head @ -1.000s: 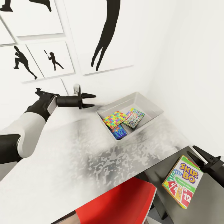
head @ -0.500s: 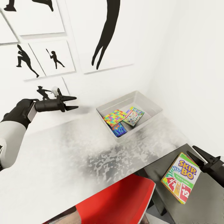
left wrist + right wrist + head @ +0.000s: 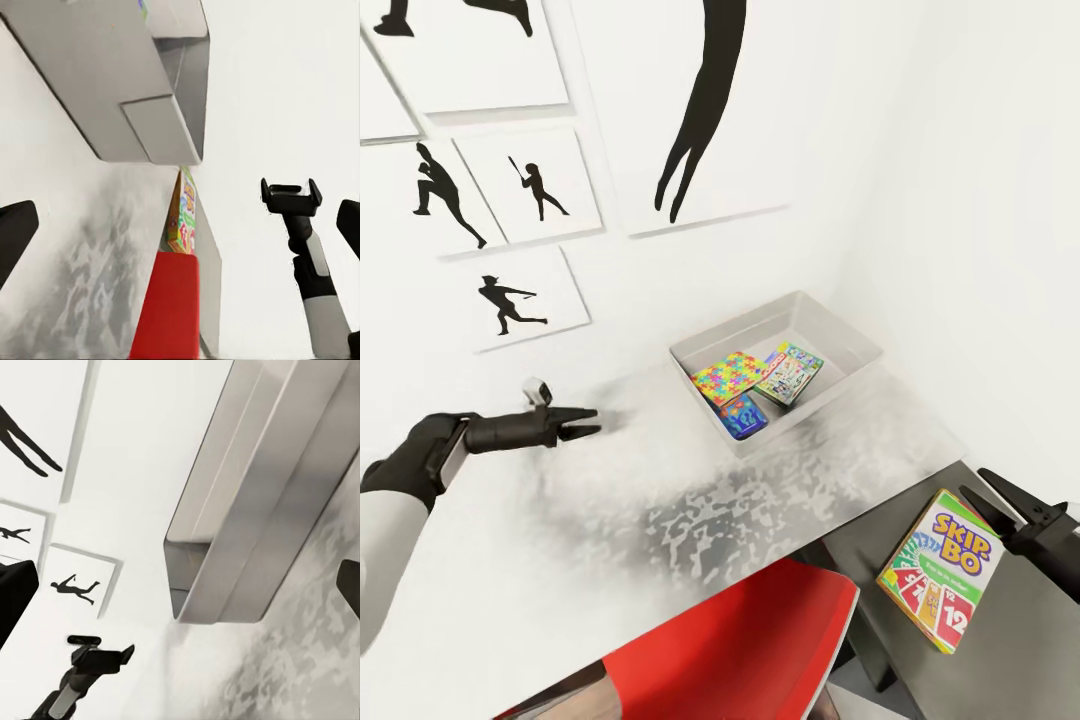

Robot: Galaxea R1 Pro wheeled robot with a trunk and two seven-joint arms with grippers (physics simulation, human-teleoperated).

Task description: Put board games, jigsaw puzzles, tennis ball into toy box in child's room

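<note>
1. While the toy box [image 3: 838,335] sits at the far end of the tabletop [image 3: 610,520] near the wall, it holds three toys: one jigsaw puzzle [image 3: 728,379], one green-pink board game [image 3: 790,372] and one small blue board game [image 3: 744,417].
2. One Skip-Bo board game [image 3: 940,570] lies outside the box, on the lower dark side unit [image 3: 1030,640], just beside the right gripper [image 3: 1000,497].
3. The right gripper's fingers are spread and grip nothing.
4. The left gripper [image 3: 588,421] hovers low over the bare tabletop, well apart from the toy box; its fingers look spread apart and empty.
5. The step in hand seems to be picking up the Skip-Bo box. To do it well, the right fingers should straddle one thin edge of the flat box, close firmly, then lift it clear of the tabletop edge before carrying it over the toy box rim.
6. Also in view: one red chair [image 3: 740,650] and six wall posters.
</note>
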